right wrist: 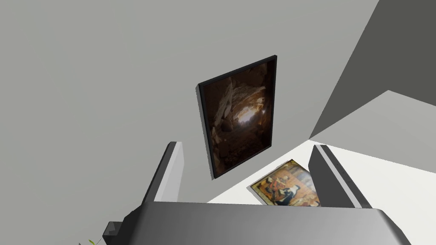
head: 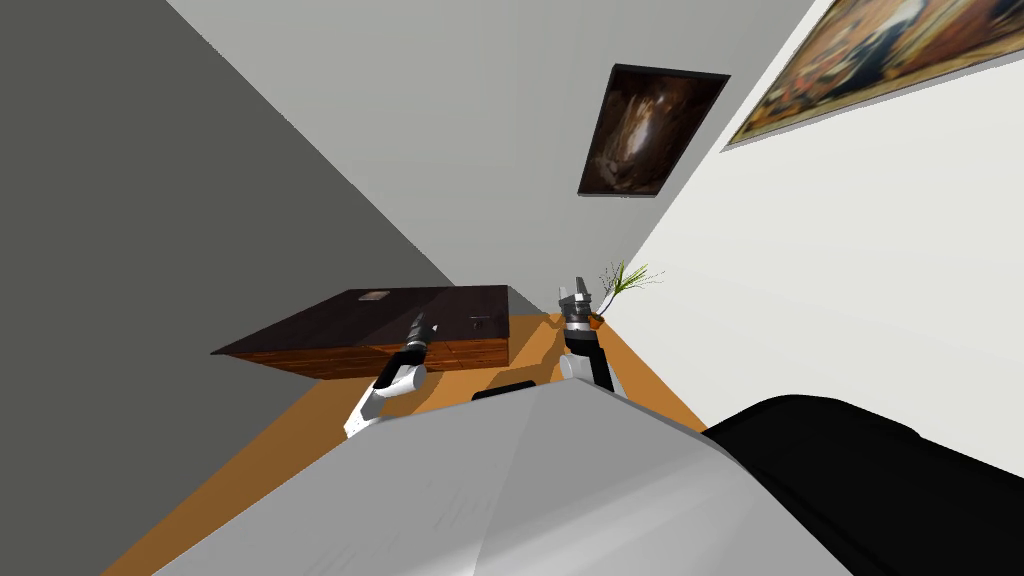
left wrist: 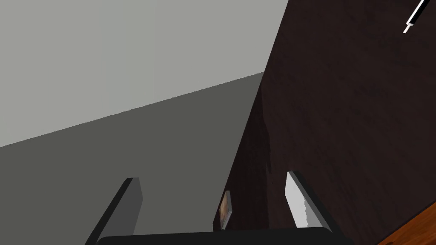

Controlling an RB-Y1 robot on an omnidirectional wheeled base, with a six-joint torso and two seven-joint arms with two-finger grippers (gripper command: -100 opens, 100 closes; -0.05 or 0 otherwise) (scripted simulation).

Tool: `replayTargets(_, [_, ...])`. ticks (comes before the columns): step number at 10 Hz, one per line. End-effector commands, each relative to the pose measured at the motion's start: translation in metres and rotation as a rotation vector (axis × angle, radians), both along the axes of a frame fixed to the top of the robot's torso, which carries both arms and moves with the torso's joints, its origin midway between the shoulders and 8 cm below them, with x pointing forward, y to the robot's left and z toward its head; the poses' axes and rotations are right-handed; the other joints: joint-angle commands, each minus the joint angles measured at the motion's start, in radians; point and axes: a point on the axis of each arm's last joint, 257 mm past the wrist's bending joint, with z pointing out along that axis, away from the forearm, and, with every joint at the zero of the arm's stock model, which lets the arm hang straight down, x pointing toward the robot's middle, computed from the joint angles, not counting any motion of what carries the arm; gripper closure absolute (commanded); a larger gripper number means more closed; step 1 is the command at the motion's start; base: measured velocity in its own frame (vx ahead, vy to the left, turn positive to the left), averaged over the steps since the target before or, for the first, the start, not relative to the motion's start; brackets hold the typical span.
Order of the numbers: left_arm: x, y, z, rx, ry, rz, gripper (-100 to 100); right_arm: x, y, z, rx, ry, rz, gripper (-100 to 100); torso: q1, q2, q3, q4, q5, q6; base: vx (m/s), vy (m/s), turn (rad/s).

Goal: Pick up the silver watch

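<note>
Left hand point(head: 424, 321) hangs open over the worktop's point(head: 330, 325) front edge, the watch point(head: 479, 323) near its right corner. Right hand point(head: 578, 290) is open too.

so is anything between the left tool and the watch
Nothing visible: the open left tool hangs over the dark tabletop, and the small flat thing that looks like the watch lies bare on it, off to the right.

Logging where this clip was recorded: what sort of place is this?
Probably a furnished room in a house, maybe a living room: a dark framed painting on the wall, a dark wooden table, and a small potted plant in the corner.
</note>
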Motion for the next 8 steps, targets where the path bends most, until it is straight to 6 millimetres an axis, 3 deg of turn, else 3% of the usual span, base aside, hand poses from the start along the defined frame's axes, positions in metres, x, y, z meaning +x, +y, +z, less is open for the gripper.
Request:
replayTargets(1, [0.000, 0.004, -0.020, -0.033, 0.043, 0.010, -100, 0.000, 0.000, 0.000, 0.000, 0.000, 0.000, 0, 0.000, 0.000, 0.000, 0.000, 0.000, 0.000, 0.015, 0.015, -0.013])
replayTargets(8, [0.010, 0.000, -0.091, -0.234, 0.206, 0.048, -100, 0.000, 0.000, 0.000, 0.000, 0.000, 0.000, 0, -0.001, -0.001, 0.000, 0.000, 0.000, 0.000, 0.023, 0.003, -0.007])
